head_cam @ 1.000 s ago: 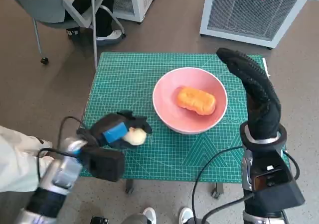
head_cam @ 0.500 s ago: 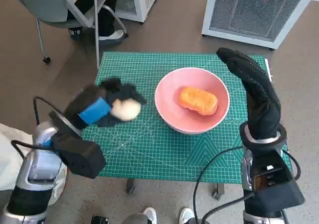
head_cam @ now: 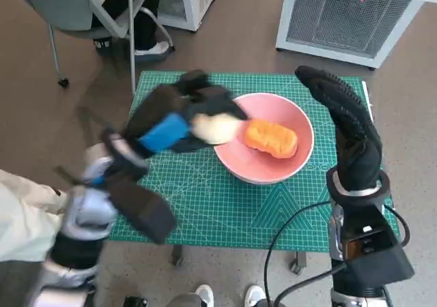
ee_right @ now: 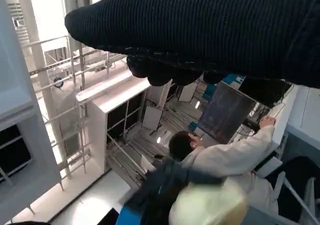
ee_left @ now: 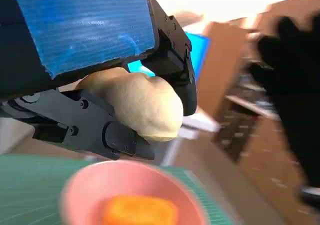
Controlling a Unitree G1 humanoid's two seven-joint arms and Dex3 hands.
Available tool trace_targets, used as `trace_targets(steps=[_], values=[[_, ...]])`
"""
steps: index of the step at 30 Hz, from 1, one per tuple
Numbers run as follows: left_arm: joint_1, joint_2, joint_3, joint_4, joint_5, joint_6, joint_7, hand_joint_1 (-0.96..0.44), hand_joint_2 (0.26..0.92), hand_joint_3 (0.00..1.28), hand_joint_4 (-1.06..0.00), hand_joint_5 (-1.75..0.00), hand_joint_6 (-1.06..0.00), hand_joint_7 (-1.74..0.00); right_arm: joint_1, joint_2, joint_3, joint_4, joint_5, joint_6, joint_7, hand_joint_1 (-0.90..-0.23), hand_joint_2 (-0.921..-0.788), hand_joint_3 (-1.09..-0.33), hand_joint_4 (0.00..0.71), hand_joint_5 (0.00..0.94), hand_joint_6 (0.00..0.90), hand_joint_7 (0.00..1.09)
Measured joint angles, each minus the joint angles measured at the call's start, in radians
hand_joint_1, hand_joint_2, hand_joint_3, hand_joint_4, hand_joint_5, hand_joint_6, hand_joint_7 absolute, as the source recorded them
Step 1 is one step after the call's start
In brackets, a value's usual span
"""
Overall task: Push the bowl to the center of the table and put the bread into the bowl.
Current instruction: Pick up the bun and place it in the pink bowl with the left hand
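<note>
A pink bowl (head_cam: 287, 165) sits on the green cutting mat (head_cam: 205, 198), right of its middle. An orange piece of bread (head_cam: 271, 137) lies inside the bowl (ee_left: 90, 185); the left wrist view shows the same orange bread (ee_left: 140, 211) from above. My left hand (head_cam: 179, 112) holds a pale round bun (head_cam: 213, 127) at the bowl's left rim, raised above the mat. The left wrist view shows the bun (ee_left: 140, 102) gripped in the black fingers (ee_left: 172, 50). My right hand (head_cam: 345, 119), gloved, stands upright beside the bowl's right side with its fingers straight, holding nothing.
A grey chair (head_cam: 89, 10) stands beyond the table's far left corner, with a person's foot (head_cam: 147, 48) under it. White slatted units (head_cam: 348, 13) stand behind the table. In the right wrist view a person (ee_right: 220, 155) sits in the room.
My left hand has carried the bun up off the mat's front left and across to the bowl's left rim. My right hand has stayed in place.
</note>
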Motion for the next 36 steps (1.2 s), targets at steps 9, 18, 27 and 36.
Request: trace_targets(steps=[9,18,27,36], values=[[-0.123,-0.027,-0.127,0.281,0.047,-0.04,-0.114,-0.18,0.898,0.01,-0.27,-0.06,-0.34,-0.13,0.002,0.001,-0.001,-0.007,0.001,-0.002,0.0,-0.386,-0.921,-0.546,0.419,0.017,0.002,0.92],[-0.155,-0.03,-0.162,0.355,0.071,0.01,-0.187,-0.27,0.913,0.01,-0.22,0.0,-0.33,-0.05,0.01,-0.003,-0.014,-0.029,-0.001,0.0,-0.005,-0.388,-0.921,-0.542,0.42,0.018,0.006,0.92],[-0.155,-0.036,-0.142,0.39,0.041,-0.036,-0.164,-0.3,0.921,0.04,-0.22,0.0,-0.35,-0.04,0.015,-0.007,-0.029,-0.049,-0.007,0.007,-0.02,-0.385,-0.921,-0.534,0.424,0.021,0.024,0.89],[-0.154,-0.067,-0.02,0.404,-0.142,-0.119,-0.144,-0.34,0.921,0.14,-0.24,-0.01,-0.38,-0.05,0.018,-0.009,-0.046,-0.068,-0.039,0.017,-0.044,-0.381,-0.921,-0.524,0.426,0.021,0.046,0.84]])
